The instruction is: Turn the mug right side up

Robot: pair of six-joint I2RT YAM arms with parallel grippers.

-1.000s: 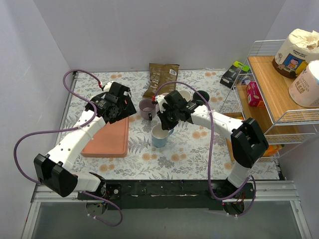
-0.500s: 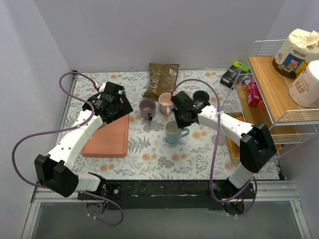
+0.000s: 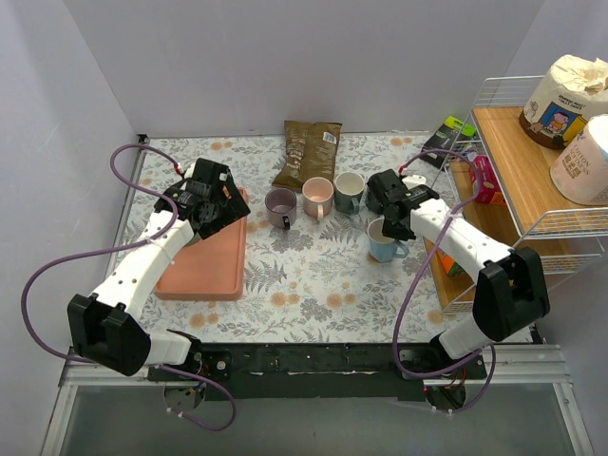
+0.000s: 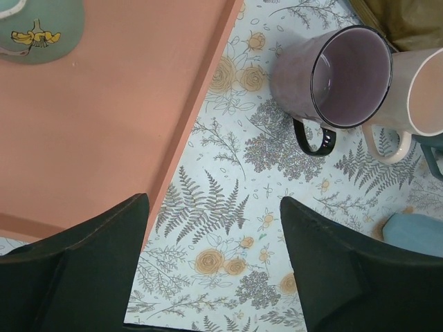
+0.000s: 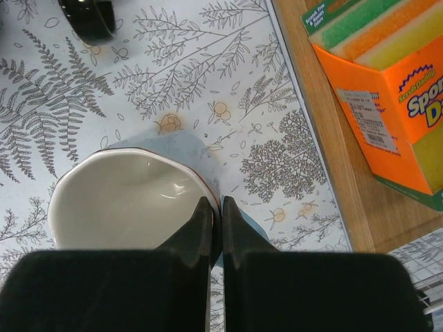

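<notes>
now the blue mug [image 5: 118, 197] stands mouth up near an orange box [image 5: 387, 111] reading "spon", right fingers [image 5: 199, 232] together, left fingers [image 4: 90, 256] apart.

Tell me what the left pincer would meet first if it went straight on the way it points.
Probably the floral tablecloth: the open left pincer aims at bare cloth between the edge of the salmon-pink flat tray and the purple ceramic mug, touching neither. Depth is unclear.

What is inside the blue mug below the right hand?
The blue mug shows only a bare cream interior, with no contents. The shut right hand hides its near side, so that part is unseen.
</notes>
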